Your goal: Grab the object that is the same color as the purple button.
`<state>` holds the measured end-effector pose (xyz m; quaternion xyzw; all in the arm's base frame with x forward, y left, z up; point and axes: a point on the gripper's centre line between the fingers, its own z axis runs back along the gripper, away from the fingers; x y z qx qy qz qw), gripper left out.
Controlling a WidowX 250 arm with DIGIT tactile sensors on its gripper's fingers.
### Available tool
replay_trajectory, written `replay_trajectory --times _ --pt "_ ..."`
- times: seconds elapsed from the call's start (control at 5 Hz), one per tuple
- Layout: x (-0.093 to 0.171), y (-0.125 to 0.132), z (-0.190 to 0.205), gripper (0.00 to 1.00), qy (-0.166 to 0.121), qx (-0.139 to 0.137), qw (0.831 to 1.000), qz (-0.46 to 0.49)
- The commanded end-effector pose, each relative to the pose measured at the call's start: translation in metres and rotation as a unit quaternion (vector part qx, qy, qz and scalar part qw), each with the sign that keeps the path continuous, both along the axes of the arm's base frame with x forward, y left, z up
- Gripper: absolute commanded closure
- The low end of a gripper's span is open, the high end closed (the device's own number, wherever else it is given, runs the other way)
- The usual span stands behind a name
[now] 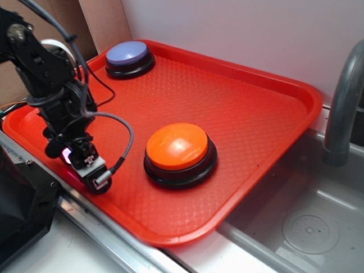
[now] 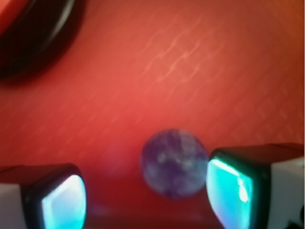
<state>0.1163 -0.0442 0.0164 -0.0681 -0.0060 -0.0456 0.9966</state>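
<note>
Claw (image 2: 145, 195) straddling the purple ball, not gripping it.

Red textured plastic tray (image 1: 256, 114) fills the scene, beside a metal sink basin at the right; on it sit the bigger orange-topped round button on a black base (image 1: 179, 151) and, at the far corner, the lavender-domed purple button on a black base (image 1: 129, 57). The black robot arm (image 1: 51, 85) reaches down at the tray's near-left edge. In the wrist view the small glossy dark-purple marble-like ball (image 2: 174, 162) lies on the tray between the two wide-spread fingers, nearer the right pad (image 2: 228, 191), apparently not gripped. Approach looks finished.
</note>
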Motion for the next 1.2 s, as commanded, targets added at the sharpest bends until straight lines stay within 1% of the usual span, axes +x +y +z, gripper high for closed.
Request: replay_trajectory --times 0.0,0.2,0.4,0.6,0.8,1.0 --pt "0.006 -0.01 -0.011 0.26 0.017 0.001 1.0 -0.007" --pt "0.01 -0.014 0.004 1.0 0.024 -0.003 1.0 -0.019" --pt "0.018 -0.016 0.032 1.0 0.033 0.006 0.999 -0.039" --pt "0.032 -0.022 0.082 1.0 0.018 0.014 0.997 -0.068" --pt "0.037 -0.017 0.133 1.0 0.007 0.018 0.998 -0.057" --pt "0.039 0.004 0.156 1.0 -0.008 0.018 1.0 -0.024"
